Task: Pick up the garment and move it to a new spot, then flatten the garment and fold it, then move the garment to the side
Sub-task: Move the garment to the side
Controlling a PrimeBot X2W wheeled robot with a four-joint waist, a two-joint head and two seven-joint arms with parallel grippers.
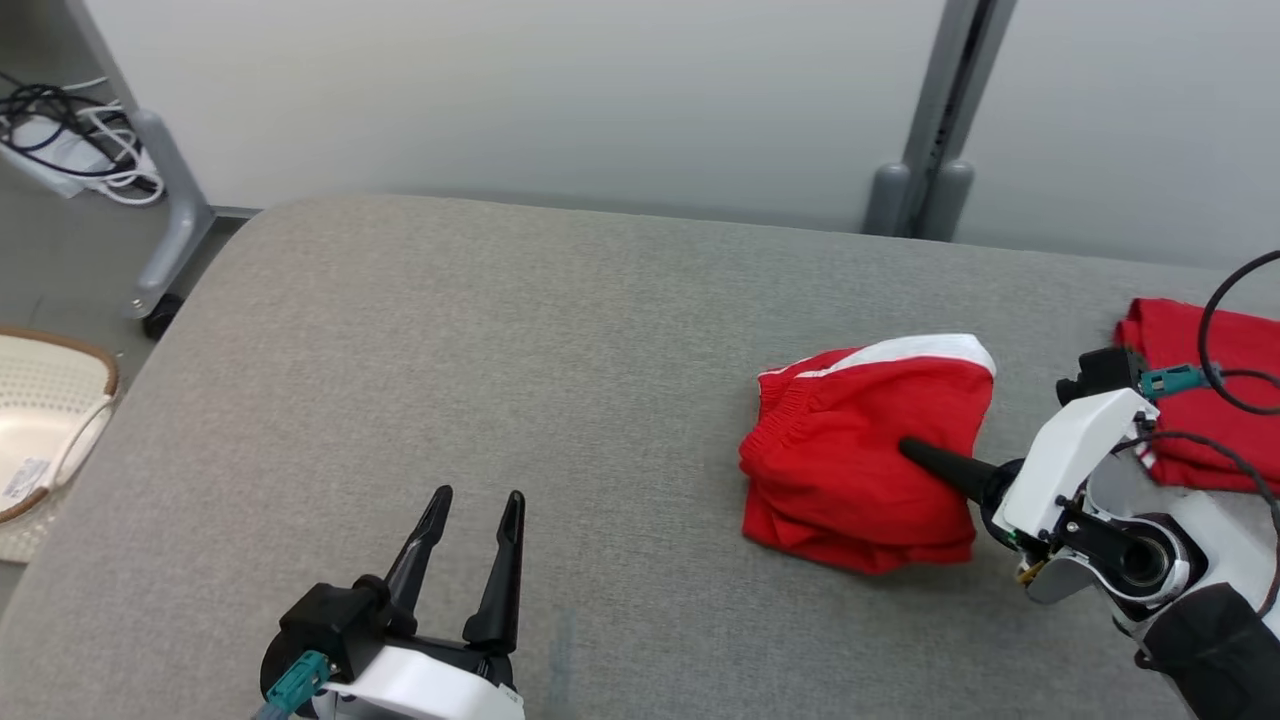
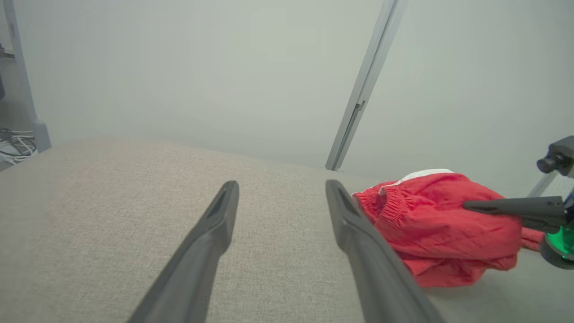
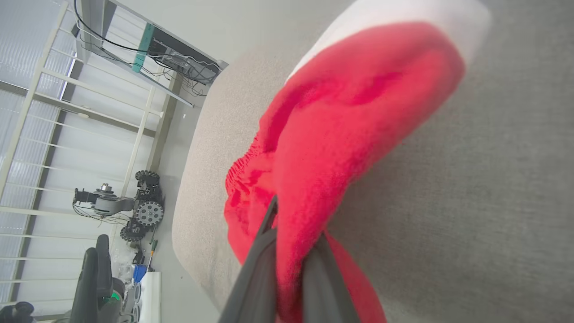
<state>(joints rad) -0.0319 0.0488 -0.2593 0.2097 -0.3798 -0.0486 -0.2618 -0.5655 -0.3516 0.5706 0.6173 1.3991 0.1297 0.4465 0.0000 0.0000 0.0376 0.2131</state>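
You have the grey padded table point(image 1: 400, 400) under both pairs of fingers. The red garment point(image 1: 850, 470), white-trimmed, lies bunched on it, well to the right of your left fingers. A second red cloth point(image 1: 1210, 400) lies behind your right wrist. A pale basket point(image 1: 40, 390) stands on the floor far left of the left fingers; you cannot tell its contents. Your left gripper point(image 1: 479, 494) has its fingers apart over bare table. Your right gripper point(image 1: 915, 452) has its fingers clamped on a fold of the garment.

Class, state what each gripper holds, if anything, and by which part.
Right gripper pinches the red shorts by a fold on their right side; left gripper holds nothing.
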